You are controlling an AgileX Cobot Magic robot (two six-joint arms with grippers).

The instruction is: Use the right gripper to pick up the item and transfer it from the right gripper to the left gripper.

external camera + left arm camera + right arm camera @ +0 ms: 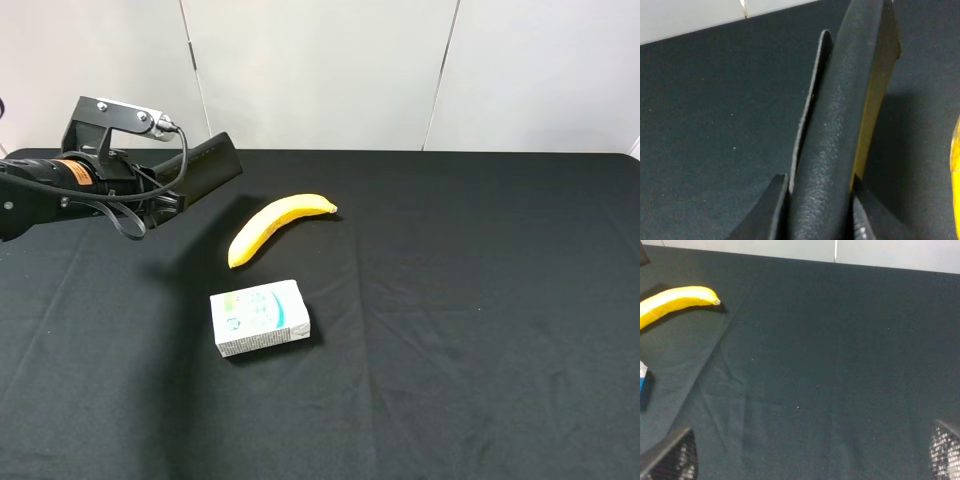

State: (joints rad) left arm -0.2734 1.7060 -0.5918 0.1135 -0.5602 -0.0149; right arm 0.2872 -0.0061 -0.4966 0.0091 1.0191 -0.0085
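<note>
The item, a long matte black soft case (pixel 208 164), is clamped in my left gripper (pixel 166 196) and sticks out from it, held above the table at the far left. In the left wrist view the case (pixel 832 140) runs out from between the two fingers (pixel 769 212), and my left gripper (pixel 815 220) is shut on it. My right gripper (pixel 807 455) is open and empty over bare black cloth; only its two fingertips (pixel 672 457) show. It is out of the exterior high view.
A yellow banana (pixel 280 224) lies mid-table, also in the right wrist view (pixel 675 302) and at the edge of the left wrist view (pixel 956 190). A white-and-green carton (pixel 260 317) lies in front of it. A black cloth (pixel 480 330) covers the table.
</note>
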